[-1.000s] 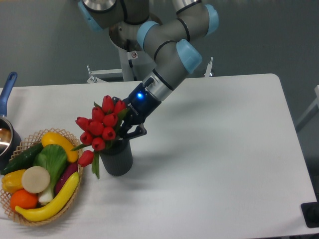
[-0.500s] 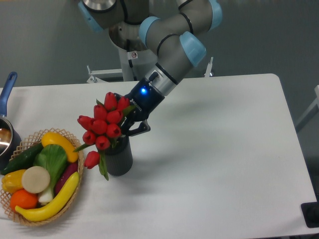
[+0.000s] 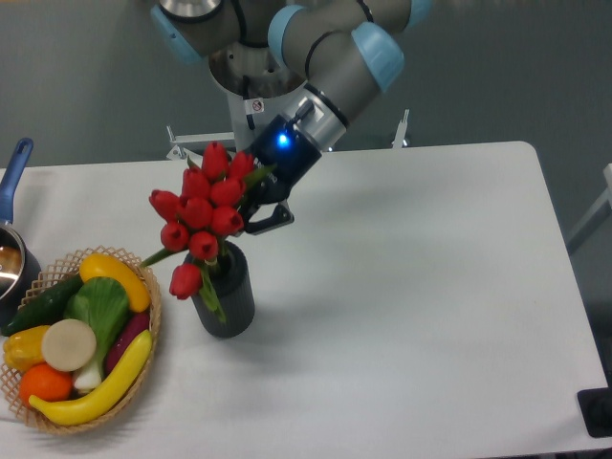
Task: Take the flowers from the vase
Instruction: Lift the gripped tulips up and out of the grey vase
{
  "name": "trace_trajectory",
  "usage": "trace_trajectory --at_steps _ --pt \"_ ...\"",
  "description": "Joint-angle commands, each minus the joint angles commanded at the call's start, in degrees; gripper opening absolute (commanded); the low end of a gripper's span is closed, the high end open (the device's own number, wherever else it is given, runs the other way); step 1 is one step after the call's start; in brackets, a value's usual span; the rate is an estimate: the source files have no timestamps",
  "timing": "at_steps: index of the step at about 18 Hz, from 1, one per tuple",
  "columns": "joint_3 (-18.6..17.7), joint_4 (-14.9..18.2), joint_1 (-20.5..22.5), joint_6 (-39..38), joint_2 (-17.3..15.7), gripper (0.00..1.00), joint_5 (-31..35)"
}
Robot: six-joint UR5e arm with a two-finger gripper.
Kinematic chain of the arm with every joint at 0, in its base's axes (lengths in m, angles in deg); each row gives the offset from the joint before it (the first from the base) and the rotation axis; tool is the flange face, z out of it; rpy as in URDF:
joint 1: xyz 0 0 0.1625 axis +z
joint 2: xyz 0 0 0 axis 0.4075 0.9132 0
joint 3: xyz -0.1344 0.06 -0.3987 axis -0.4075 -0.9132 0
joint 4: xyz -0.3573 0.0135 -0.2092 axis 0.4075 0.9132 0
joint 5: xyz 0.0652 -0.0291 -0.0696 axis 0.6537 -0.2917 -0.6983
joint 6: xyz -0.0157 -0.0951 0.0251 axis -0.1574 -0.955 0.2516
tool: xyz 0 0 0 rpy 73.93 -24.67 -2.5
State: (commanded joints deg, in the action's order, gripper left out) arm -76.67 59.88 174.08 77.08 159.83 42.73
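The flowers are a bunch of red tulip buds with green leaves. They stand partly raised, with their stems still reaching down into the vase, a dark ribbed cup on the white table. My gripper comes in from the upper right and is shut on the flowers just behind the buds. Its fingertips are mostly hidden by the buds and leaves. One bud hangs low beside the vase rim.
A woven basket of fruit and vegetables sits just left of the vase. A blue-handled pot is at the far left edge. The robot base and a metal frame stand behind the table.
My gripper has risen up and slightly right with the flowers in it. The bunch has lifted higher out of the vase. The vase has stayed in place.
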Motion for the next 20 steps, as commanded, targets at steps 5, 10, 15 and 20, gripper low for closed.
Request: trace_trajectory --at_steps 5,10,15,20 --pt "2.54 0.0 0.61 -4.04 -0.35 0.33 -0.62" --pt "5.71 0.0 4.11 -9.06 -0.26 0.33 -5.52" --pt "6.94 0.09 5.62 -12.04 -0.35 0.33 -7.91" --pt "9.49 0.0 7.82 -15.74 -0.26 0.33 -8.27"
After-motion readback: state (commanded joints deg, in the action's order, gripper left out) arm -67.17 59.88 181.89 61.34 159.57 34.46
